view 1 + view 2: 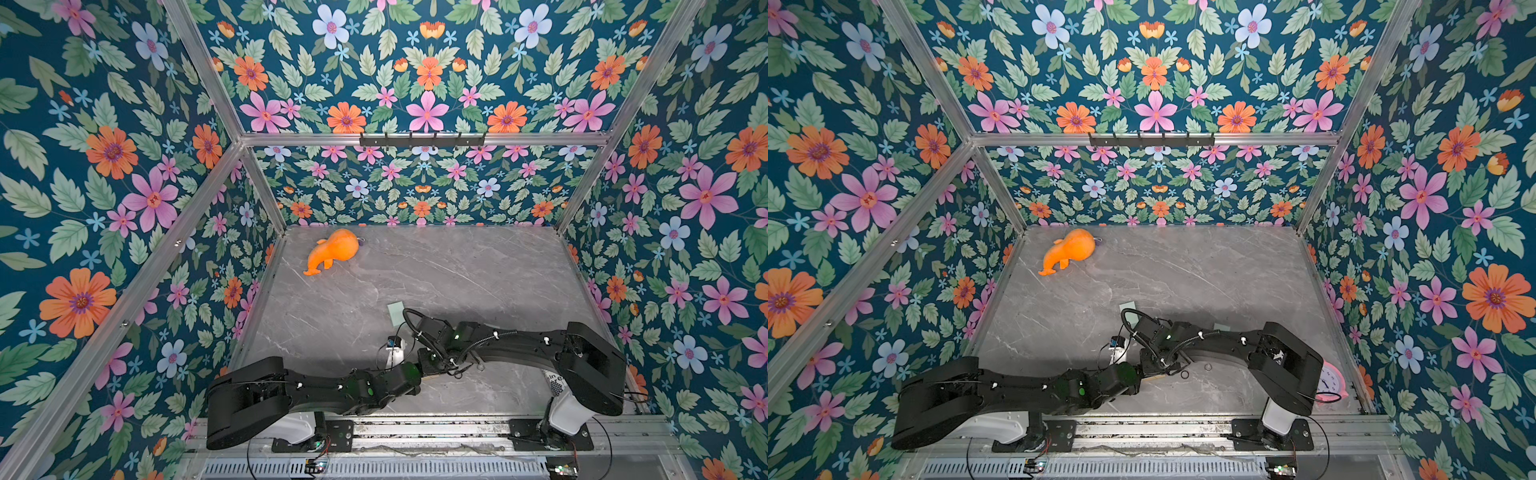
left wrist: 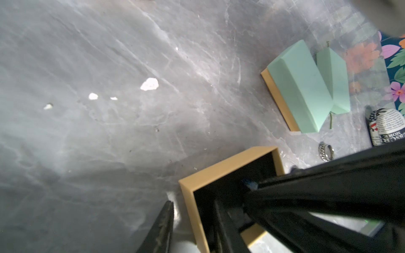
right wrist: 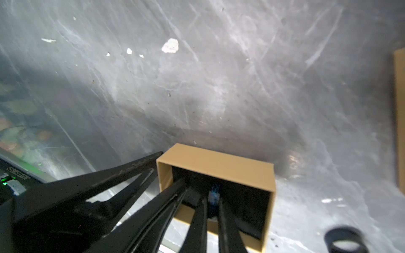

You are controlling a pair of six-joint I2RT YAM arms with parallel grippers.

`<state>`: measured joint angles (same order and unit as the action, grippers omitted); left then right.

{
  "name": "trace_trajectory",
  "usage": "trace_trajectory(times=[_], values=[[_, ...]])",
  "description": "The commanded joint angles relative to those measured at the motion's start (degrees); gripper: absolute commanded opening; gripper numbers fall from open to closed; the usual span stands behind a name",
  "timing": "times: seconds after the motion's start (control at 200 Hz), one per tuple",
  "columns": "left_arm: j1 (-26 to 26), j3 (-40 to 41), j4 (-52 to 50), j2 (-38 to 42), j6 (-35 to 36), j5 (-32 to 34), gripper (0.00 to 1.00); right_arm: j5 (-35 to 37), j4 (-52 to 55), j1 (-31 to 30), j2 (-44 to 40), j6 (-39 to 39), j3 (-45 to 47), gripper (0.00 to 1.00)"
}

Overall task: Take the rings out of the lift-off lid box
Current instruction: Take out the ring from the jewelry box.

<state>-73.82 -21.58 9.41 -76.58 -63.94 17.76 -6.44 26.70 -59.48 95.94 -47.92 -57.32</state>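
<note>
Currently the left gripper point(image 2: 192, 202) is straddling one wall of the open tan box base point(image 2: 230, 162). One finger is sitting outside and one inside, jaws apart, with a sliver of table showing between the outer finger and the wall. Meanwhile the right gripper point(image 3: 213, 198) is reaching down into the box base, fingers nearly together and pinching a small bluish piece point(image 3: 214, 190); whether that is a ring, cannot tell. On the marble table point(image 2: 109, 65) a silvery ring point(image 2: 326, 151) is lying just beside the box base. Also a black ring point(image 3: 344, 241) is lying near the box base. Beyond the silvery ring, the mint-green lid point(image 2: 302, 87) is resting apart from the box base. An orange plush toy point(image 1: 332, 251) is lying well apart from the box base.
</note>
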Motion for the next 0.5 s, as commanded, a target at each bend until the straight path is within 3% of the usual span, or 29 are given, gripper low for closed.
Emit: trace_trajectory(times=[0.0,0.495], values=[[-0.01,0.10,-0.96,-0.56,0.22,-0.44,0.34,-0.50,-1.61,-0.01,-2.52,-1.41,0.59,0.10],[0.02,0.04,-0.26,-2.64,-0.11,-1.08,0.34,-2.15,-4.46,1.17,-5.87,-2.26,3.79,0.10]])
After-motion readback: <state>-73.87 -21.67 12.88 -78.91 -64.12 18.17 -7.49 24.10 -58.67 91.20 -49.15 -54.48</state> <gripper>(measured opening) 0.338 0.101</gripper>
